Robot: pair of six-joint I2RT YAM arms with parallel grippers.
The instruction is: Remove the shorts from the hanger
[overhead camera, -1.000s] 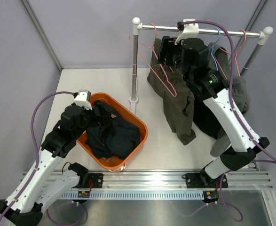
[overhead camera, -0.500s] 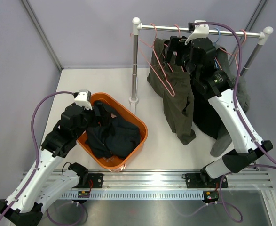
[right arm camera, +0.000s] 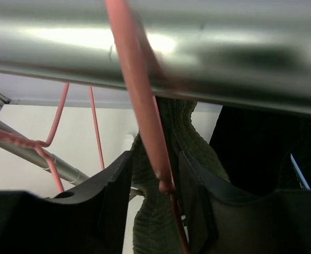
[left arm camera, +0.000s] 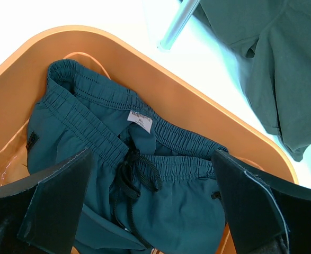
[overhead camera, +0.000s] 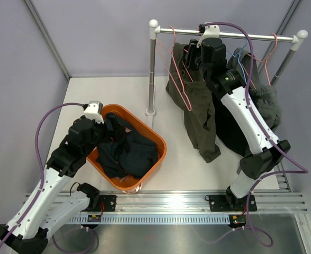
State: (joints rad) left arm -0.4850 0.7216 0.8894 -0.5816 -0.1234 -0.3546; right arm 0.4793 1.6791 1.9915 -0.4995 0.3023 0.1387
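Olive shorts (overhead camera: 200,114) are hanging from a pink hanger (right arm camera: 139,106) under the rail (overhead camera: 261,37). Their waistband is being straddled by the right end effector (right arm camera: 155,164), and it is not yet clenched. Only cloth should be pinched and drawn down off the hanger. The left end effector (left arm camera: 152,156) is being held released, well left of the rail.

orange basket (overhead camera: 129,112) on table (overhead camera: 107,90) | metal rack pole (overhead camera: 152,69) upright behind

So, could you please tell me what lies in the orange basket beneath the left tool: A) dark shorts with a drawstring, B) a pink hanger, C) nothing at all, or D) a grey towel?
A: the left wrist view shows dark teal shorts with waistband, drawstring and white label lying in the orange basket, under the open left tool.
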